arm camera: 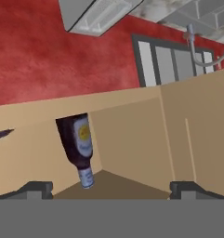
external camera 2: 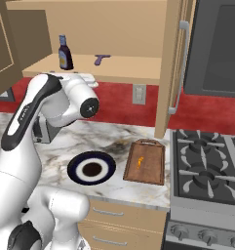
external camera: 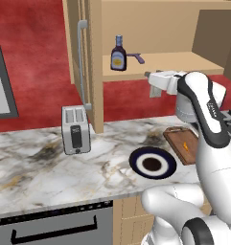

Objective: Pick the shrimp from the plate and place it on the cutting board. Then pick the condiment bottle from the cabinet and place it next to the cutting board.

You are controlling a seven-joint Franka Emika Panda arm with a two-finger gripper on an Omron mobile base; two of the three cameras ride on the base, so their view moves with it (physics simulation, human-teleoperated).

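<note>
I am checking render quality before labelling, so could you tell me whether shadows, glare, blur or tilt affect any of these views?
Left base view: even lighting, no glare, sharp; only a soft dark smudge on the counter behind the plate. Right base view: equally crisp, the shrimp readable on the cutting board. Hand view: rolled, so the condiment bottle appears upside down, slightly soft.

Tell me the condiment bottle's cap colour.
Blue, on the small dark brown condiment bottle; clearest in the left base view.

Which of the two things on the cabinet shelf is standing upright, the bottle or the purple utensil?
The condiment bottle, dark with a blue cap, stands upright on the shelf; the purple utensil beside it lies flat.
</note>
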